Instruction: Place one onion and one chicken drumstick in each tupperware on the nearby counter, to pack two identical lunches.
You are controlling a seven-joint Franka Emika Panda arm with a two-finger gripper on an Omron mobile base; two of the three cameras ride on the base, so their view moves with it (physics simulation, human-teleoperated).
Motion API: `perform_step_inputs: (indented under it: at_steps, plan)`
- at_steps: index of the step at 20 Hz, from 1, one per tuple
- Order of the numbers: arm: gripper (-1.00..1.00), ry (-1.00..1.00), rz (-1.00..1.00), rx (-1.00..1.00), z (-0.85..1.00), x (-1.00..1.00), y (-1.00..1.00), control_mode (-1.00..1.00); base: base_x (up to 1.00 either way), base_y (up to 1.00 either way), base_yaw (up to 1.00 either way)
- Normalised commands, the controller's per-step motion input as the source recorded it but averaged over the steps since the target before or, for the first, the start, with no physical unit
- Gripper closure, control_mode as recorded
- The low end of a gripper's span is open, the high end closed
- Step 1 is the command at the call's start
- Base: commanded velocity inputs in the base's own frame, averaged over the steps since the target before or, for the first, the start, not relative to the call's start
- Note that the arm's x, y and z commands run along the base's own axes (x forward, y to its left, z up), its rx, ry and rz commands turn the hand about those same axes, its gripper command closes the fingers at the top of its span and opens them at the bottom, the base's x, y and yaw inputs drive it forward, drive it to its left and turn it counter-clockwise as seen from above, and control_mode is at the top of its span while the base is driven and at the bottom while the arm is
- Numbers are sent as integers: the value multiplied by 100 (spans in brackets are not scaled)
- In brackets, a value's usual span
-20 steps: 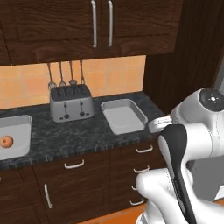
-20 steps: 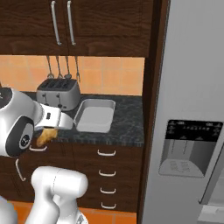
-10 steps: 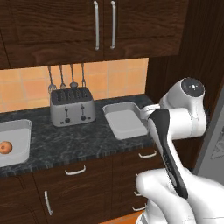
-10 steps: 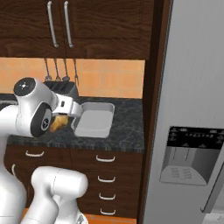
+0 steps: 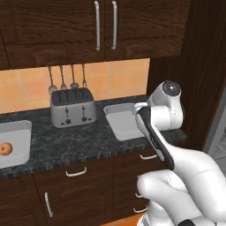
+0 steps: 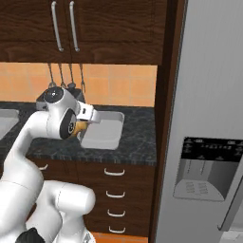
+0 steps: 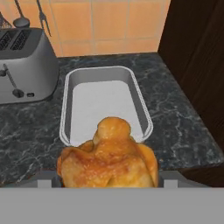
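We see the golden orange-brown chicken drumstick (image 7: 108,159) clamped in the two-finger gripper (image 7: 108,177), held above the near edge of the shallow pale grey rectangular tupperware (image 7: 70,94). That tray lies on the dark marbled stone counter (image 7: 173,113), just right of the silver toaster (image 7: 24,65). Further left, a second grey tupperware (image 5: 24,152) holds a small round tan-orange onion (image 5: 5,148). The drumstick (image 6: 79,126) also shows beside the white arm.
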Motion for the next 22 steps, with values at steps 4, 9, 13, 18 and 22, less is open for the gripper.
perform_step_inputs:
  at_steps: [4,9,13,18,22]
  plan:
    - [100,1,0,12,-46,100,0,-100,0,0,0]
    - [100,0,0,4,-38,100,0,-100,0,0,0]
    - [-100,6,0,-1,-20,100,17,-100,0,0,0]
    - [-100,8,1,8,-16,80,2,-100,0,0,0]
    - [-100,7,8,7,0,40,0,-100,0,0,0]
